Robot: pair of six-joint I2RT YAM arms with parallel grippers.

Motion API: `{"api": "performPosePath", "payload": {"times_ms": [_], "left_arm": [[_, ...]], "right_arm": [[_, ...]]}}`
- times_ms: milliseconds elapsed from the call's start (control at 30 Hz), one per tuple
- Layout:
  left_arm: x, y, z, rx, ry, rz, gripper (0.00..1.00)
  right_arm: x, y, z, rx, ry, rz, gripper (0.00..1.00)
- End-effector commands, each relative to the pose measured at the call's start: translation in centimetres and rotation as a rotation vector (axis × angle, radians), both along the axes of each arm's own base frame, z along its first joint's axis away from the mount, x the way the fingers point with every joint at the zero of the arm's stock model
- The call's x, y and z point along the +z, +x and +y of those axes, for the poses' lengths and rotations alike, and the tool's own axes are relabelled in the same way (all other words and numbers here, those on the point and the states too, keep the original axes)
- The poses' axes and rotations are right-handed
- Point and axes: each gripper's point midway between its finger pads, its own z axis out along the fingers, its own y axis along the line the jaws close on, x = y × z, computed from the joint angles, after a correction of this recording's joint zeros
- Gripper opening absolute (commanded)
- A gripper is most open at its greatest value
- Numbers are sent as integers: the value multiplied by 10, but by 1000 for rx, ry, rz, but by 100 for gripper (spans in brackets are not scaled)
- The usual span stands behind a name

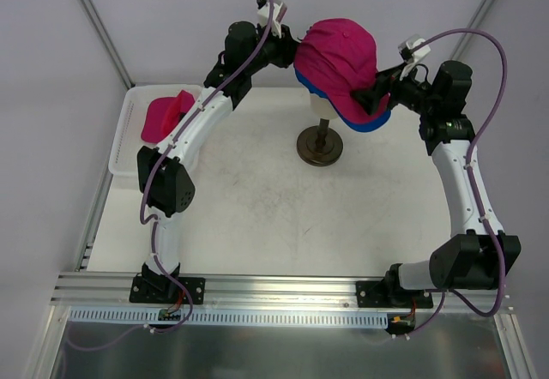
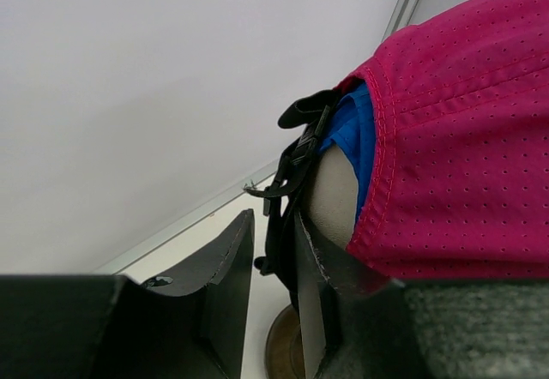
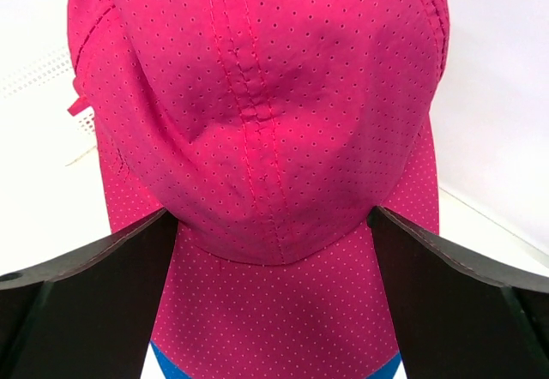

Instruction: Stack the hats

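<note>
A magenta pink hat (image 1: 339, 57) sits on top of a royal blue hat (image 1: 364, 124) on the mannequin head; the blue brim edge peeks out below the pink brim (image 3: 171, 366). A second pink hat (image 1: 167, 115) lies in the white basket. My left gripper (image 1: 296, 53) is at the back of the stacked hats, its fingers (image 2: 274, 216) a little apart with the black back strap (image 2: 287, 182) hanging between them beside the right finger. Held open wide, my right gripper (image 1: 377, 96) straddles the front of the pink crown (image 3: 273, 212) just above the brim.
The cream mannequin head (image 2: 334, 195) stands on a dark post with a round base (image 1: 320, 146) at the back middle of the table. The white perforated basket (image 1: 129, 105) is at the back left, close to the left arm. Grey walls enclose the table.
</note>
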Motion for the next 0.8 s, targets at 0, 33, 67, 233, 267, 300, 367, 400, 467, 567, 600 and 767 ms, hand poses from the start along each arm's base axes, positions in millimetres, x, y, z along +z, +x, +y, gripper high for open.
{"api": "performPosePath", "payload": {"times_ms": [0,33,67,233,267,300,367,400,467,567,600,767], "left_arm": [[-81,-39,-40,-145,124,207,26],[-83,-41,-42,-154,124,210,28],[-84,-41,-42,-156,125,214,29],[-88,-41,-41,-147,125,228,42],[-85,-41,-41,-146,124,217,43],[-83,-40,-41,-145,126,210,46],[-70,-37,-39,-137,121,176,51],[-65,-36,-38,-133,118,163,56],[-43,-34,-37,-128,100,120,61],[-9,-30,-30,-105,71,52,70],[0,-28,-27,-95,62,36,72],[64,-22,0,0,18,-100,88]], "right_arm": [[-99,-22,17,66,-40,343,100],[-101,-21,16,64,-40,348,99],[-102,-21,17,70,-38,353,100],[-105,-19,18,82,-36,361,99],[-103,-19,18,81,-35,357,100],[-97,-19,19,84,-32,345,99],[-91,-18,20,85,-16,347,100],[-86,-19,21,86,-9,338,100],[-74,-20,22,81,11,330,99],[-55,-25,23,75,43,316,99],[-51,-27,24,74,52,316,100],[-36,-40,26,69,104,329,99]]}}
